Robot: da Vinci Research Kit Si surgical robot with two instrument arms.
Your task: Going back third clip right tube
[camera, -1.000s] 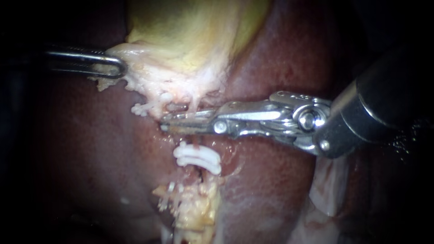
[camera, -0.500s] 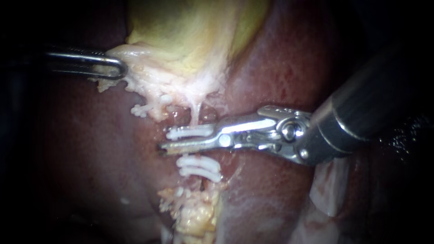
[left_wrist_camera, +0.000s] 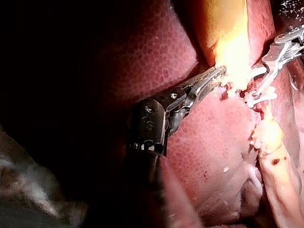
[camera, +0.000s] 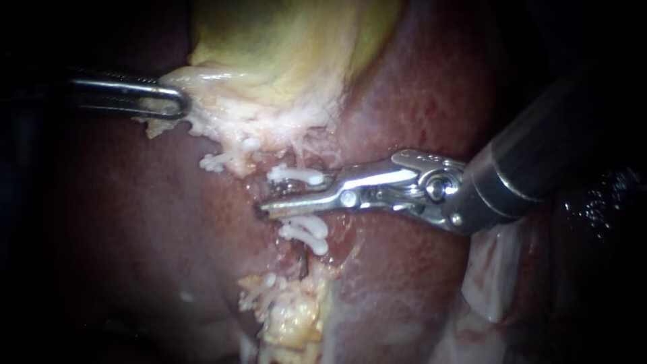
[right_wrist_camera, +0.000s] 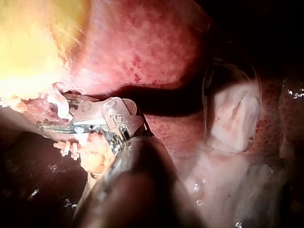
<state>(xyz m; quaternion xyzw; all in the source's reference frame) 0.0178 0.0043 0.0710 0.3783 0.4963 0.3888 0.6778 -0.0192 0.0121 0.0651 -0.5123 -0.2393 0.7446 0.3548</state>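
Observation:
A white clip [camera: 296, 176] lies across the tube just below the gallbladder's pale neck [camera: 269, 128]. Two more white clips [camera: 306, 230] sit close together lower on the same tube, which is mostly hidden. My right instrument [camera: 275, 197] lies between them with its jaws open, the upper jaw beside the new clip and the lower jaw above the pair. It also shows in the right wrist view [right_wrist_camera: 53, 124], next to the clip [right_wrist_camera: 61, 105]. My left instrument [camera: 172, 101] is shut on the pale edge of the gallbladder [camera: 283, 47], as the left wrist view [left_wrist_camera: 214, 76] also shows.
Dark red liver [camera: 404, 101] surrounds the site. A lump of yellowish fatty tissue [camera: 290, 317] lies below the lower clips. Pale tissue [camera: 492, 276] sits under my right instrument's shaft.
My right instrument's jaws have opened off the new clip, leaving it on the tube, and have drawn back a little to the right. The left instrument has held still.

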